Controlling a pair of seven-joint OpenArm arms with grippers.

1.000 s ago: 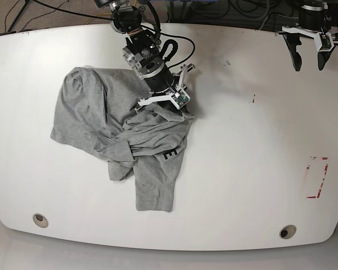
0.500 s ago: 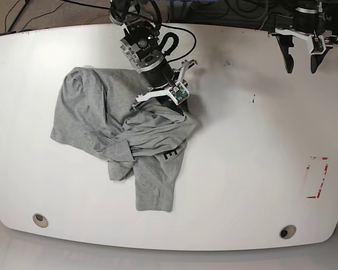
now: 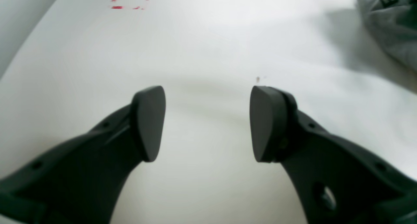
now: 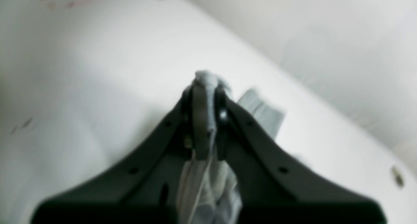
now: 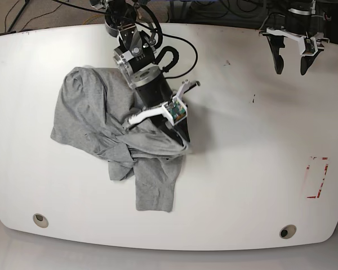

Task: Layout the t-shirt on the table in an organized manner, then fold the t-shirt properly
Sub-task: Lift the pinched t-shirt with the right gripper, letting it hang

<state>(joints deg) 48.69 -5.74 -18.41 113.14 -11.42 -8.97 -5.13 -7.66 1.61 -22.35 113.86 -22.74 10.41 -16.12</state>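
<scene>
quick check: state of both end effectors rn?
Left end effector: open, empty, over the table.
Right end effector: shut on the t-shirt.

The shirt [image 5: 110, 126] lies bunched on the worktop [image 5: 242, 169] at base-view left; the red mark [image 5: 316, 178] is far right.

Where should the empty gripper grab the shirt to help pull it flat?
Probably the free strip of the t-shirt that lies flat toward the table's near edge. The left gripper hangs open and could come down from above on its bare right-hand edge. The middle is bunched, and the right gripper already pinches a fold there.
</scene>
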